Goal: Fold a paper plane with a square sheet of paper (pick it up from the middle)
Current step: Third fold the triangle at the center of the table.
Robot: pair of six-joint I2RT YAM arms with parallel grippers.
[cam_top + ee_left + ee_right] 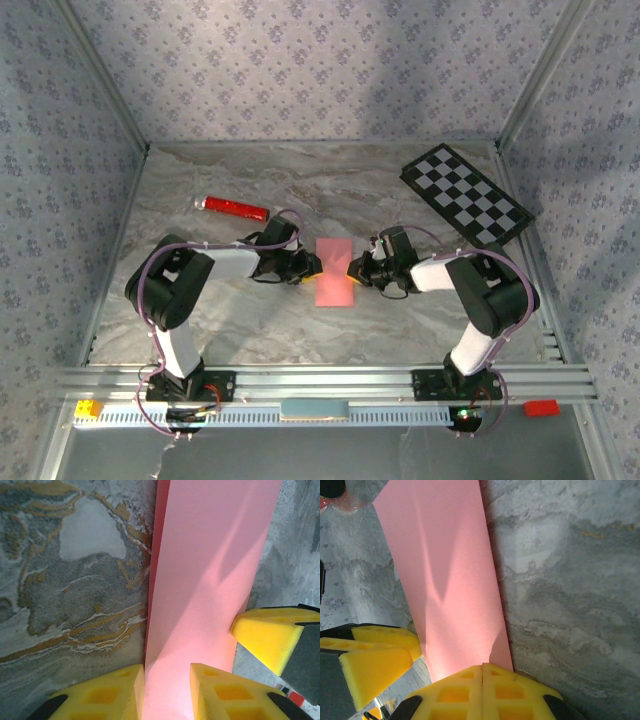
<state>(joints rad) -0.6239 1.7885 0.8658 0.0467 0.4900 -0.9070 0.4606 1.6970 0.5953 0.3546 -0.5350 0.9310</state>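
Top external view: the square sheet of paper (pixel 335 272), pink and folded to a narrow upright rectangle, lies flat near the middle of the marbled table (pixel 330 180), between the two arms' tips. The left hand (pixel 311 268) reaches in from the left and meets the paper's left long edge, and the right hand (pixel 353 270) comes from the right to the opposite edge, so both face each other across the strip. Well apart from them, a red cylinder (pixel 232 208) lies toward the far left of the table and a black-and-white checkerboard (pixel 466 195) sits at the far right corner. From the left wrist, the left hand (pixel 167 695) has its yellow fingers partly apart, and the square sheet of paper (pixel 210 580) runs into the gap between them; a darker red layer shows along its left side, and I cannot tell whether the pads touch it. One of the right hand's yellow fingers (pixel 265 637) touches the paper's far edge there. From the right wrist, the right hand (pixel 482 675) is closed, its tips pressed together with no gap, sitting right at the near edge of the square sheet of paper (pixel 445 570), which passes under them; whether it pins or pinches the paper I cannot tell. The left hand's fingers (pixel 375 662) show just beside the strip's left side
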